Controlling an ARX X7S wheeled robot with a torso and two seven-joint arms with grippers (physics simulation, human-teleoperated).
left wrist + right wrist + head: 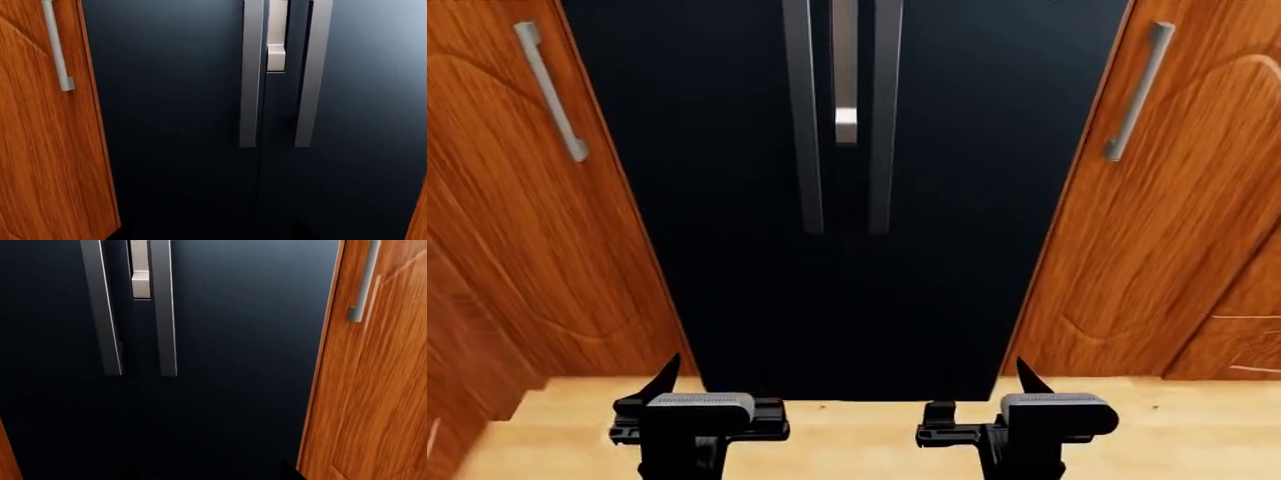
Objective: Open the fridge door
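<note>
2 grippers: left gripper (701,415) and right gripper (1034,418) sit low at the near edge of the head view, well short of the fridge; whether their jaws are wide or narrow I cannot tell, and neither holds anything.
Floor: pale wood floor (854,440) between robot and fridge gives open room to approach.
Fridge door: the fridge door (988,180) is closed, the right-hand black panel, its handle (885,115) on its left edge.
Risk: twin door handle (805,115) stands just beside; a reach drifting left would grab the wrong bar.
Edges: wooden cabinet door (1161,220) flanks the hinge side, so an arm there may get pinched during the swing.
</note>
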